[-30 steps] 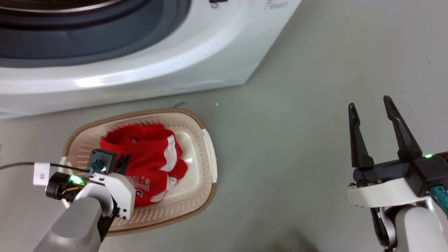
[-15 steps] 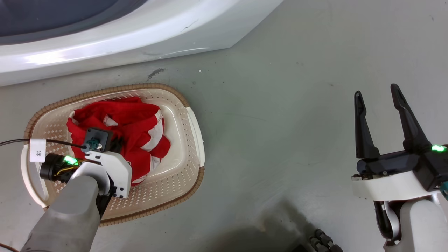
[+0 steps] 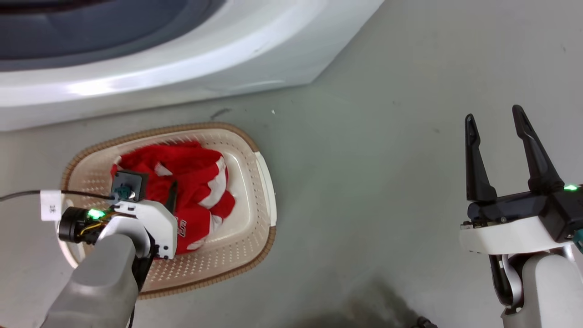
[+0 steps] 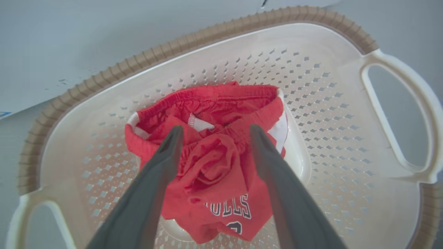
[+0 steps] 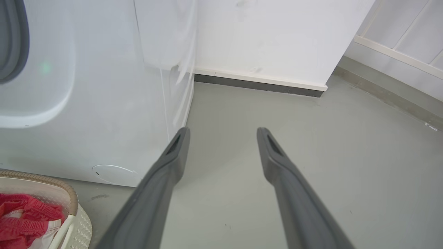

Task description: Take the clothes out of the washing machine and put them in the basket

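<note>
The red clothes (image 3: pixel 196 177) with white stripes and lettering lie bunched in the cream basket (image 3: pixel 266 182) on the floor. My left gripper (image 4: pixel 216 133) hangs just over the pile, open, its two fingers straddling a fold of the fabric (image 4: pixel 214 173). In the head view my left wrist covers most of that gripper; one dark finger (image 3: pixel 172 196) shows over the red cloth. My right gripper (image 3: pixel 494 118) stands open and holds nothing, over bare floor far right of the basket. The white washing machine (image 3: pixel 182 68) stands behind the basket, with its grey porthole rim at the top left.
The basket's brown rim (image 4: pixel 207 31) and white handle (image 4: pixel 398 114) ring the left fingers. In the right wrist view the machine's side (image 5: pixel 104 103), the basket's corner (image 5: pixel 74 200), a white wall with a dark skirting (image 5: pixel 259 84) and grey floor (image 5: pixel 311 173) lie ahead.
The head camera has shifted, so the whole picture has slid. My left gripper stays over the clothes in the basket, and one of its fingers now shows beside the wrist. The right gripper has not changed.
</note>
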Motion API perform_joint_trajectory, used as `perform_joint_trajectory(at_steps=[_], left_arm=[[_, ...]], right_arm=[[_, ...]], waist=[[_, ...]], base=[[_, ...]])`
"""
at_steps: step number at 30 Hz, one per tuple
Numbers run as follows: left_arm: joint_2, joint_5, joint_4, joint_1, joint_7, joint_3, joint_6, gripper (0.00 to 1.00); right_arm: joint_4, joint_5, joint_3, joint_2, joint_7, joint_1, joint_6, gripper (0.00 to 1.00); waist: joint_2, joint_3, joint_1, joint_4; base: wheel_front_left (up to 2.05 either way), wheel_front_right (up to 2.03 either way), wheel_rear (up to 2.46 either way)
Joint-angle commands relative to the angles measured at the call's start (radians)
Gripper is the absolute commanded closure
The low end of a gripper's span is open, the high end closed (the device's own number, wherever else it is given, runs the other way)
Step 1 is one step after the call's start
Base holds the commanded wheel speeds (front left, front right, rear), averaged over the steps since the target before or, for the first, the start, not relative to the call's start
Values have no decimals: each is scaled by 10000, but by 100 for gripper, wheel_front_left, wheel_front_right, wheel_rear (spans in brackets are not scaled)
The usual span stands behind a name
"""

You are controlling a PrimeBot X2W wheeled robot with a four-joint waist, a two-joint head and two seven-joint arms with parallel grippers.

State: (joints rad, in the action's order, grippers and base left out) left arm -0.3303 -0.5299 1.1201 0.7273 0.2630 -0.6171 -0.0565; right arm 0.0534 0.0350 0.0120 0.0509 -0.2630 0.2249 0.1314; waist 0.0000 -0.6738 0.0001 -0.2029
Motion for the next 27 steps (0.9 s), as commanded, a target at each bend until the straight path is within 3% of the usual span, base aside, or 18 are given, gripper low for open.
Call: perform_joint_trajectory(at_steps=[1, 4, 17, 23, 27], left_arm=[[-83, 110, -180, -206, 25, 110, 148, 0], [-141, 275, -1050, -656, 26, 582, 415, 0], [146, 2024, -5816, -2840, 27, 3344, 776, 0], [606, 2961, -8155, -4315, 26, 4719, 950, 0], [1078, 3364, -9428, -5423, 26, 5486, 837, 0]], right_arm=[[-58, 17, 20, -13, -27, -50, -14, 0], [-173, 77, 131, -12, -26, -147, -14, 0], [-529, 469, 883, -12, -27, -619, -14, 0], [-586, 449, 862, -12, -27, -1035, -14, 0], [-542, 275, 770, -6, -25, -1472, -14, 0]], waist=[[0, 401, -1, 141], [0, 1015, -1, 304], [0, 3831, -1, 1406], [0, 4908, -1, 1671], [0, 5501, -1, 1699]], base=[[0, 0, 0], [0, 0, 0], [0, 0, 0], [0, 0, 0], [0, 0, 0]])
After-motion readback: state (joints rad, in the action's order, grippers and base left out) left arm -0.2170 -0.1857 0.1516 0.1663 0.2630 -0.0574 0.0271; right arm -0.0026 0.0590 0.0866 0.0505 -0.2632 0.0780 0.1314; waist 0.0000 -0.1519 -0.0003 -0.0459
